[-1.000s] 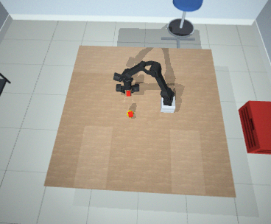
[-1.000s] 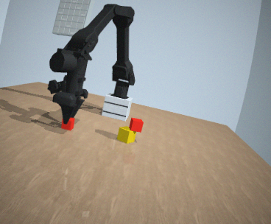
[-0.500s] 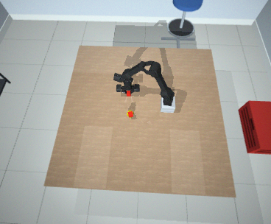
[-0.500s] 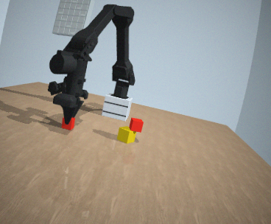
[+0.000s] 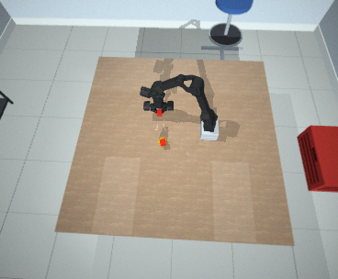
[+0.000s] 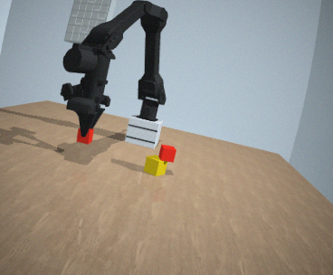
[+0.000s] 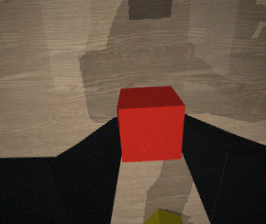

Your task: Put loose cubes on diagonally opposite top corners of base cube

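Note:
The yellow base cube (image 6: 154, 166) (image 7: 162, 218) stands on the table, turned diagonally. One red cube (image 5: 163, 142) (image 6: 167, 154) sits on top of it, over one corner and overhanging the side; it looks level. Part of the yellow top shows beside it. My gripper (image 5: 159, 110) (image 6: 84, 134) (image 7: 148, 122) points down and is shut on the other red cube (image 5: 159, 113) (image 6: 89, 137) (image 7: 151, 135), a finger on each side. This cube is held above the table, looks roughly level, and is well away from the base cube.
The arm's white base block (image 5: 208, 134) (image 6: 143, 132) stands on the wooden table (image 5: 176, 197) (image 6: 119, 217), beyond the base cube in the exterior view. A red cabinet (image 5: 334, 158) and a blue stool (image 5: 233, 5) are off the table.

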### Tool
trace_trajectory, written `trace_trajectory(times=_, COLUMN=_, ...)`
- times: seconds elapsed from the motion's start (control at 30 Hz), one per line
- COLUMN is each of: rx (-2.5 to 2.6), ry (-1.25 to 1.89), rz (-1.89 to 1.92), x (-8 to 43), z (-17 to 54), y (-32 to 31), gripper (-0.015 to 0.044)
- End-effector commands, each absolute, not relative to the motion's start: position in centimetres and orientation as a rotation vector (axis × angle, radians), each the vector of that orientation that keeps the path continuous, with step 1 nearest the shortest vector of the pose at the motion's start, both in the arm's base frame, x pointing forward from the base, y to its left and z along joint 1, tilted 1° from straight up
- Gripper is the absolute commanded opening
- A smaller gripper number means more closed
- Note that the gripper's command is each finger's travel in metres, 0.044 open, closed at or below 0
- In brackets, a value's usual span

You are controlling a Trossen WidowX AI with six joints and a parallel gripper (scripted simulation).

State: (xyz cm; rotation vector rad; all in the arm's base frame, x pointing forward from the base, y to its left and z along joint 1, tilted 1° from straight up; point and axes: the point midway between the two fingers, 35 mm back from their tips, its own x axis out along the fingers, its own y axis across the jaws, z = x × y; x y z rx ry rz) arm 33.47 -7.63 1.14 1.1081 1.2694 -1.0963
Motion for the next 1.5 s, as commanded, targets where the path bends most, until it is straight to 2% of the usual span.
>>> trace_trajectory(times=0.0, rx=1.105, ry=1.261, rz=-1.090, x=33.6, z=2.7, y=-7.7, gripper=0.0105)
trace_trajectory(times=0.67, rx=1.103, ry=1.263, rz=-1.088, x=33.1, z=7.7, y=-7.4, gripper=0.0105)
trace_trajectory(times=1.47, rx=1.033, ry=1.308, rz=-1.009, x=32.5, z=7.4, y=0.4, gripper=0.0105)
